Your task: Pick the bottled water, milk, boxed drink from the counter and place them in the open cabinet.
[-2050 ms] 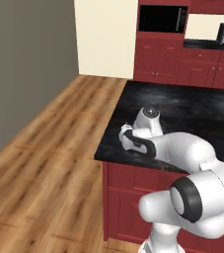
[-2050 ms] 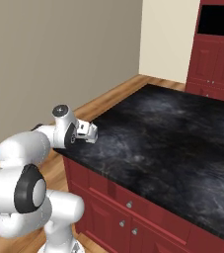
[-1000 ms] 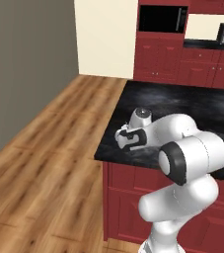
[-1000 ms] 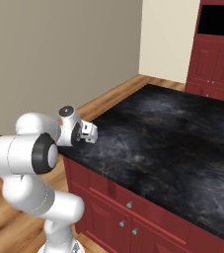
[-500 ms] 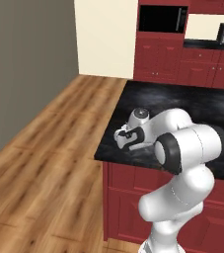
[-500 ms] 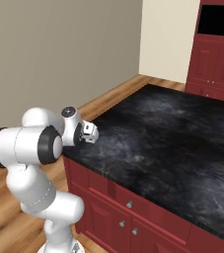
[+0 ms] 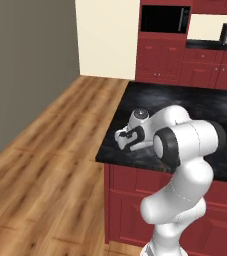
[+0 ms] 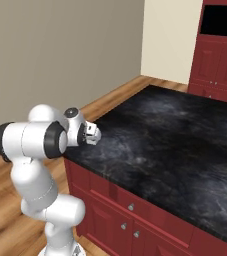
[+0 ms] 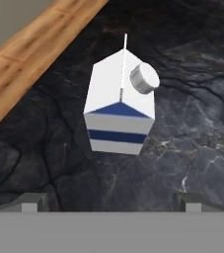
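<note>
Gripper point(image 9: 111, 203) nearer, above milk point(image 9: 120, 104)

Arm folded low, gripper point(image 9: 111, 202) wide open, nothing held.

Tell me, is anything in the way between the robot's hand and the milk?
Nothing visible is. In the hand view the milk stands alone on the black counter, straight ahead of the gripper, whose jaws are open.
</note>
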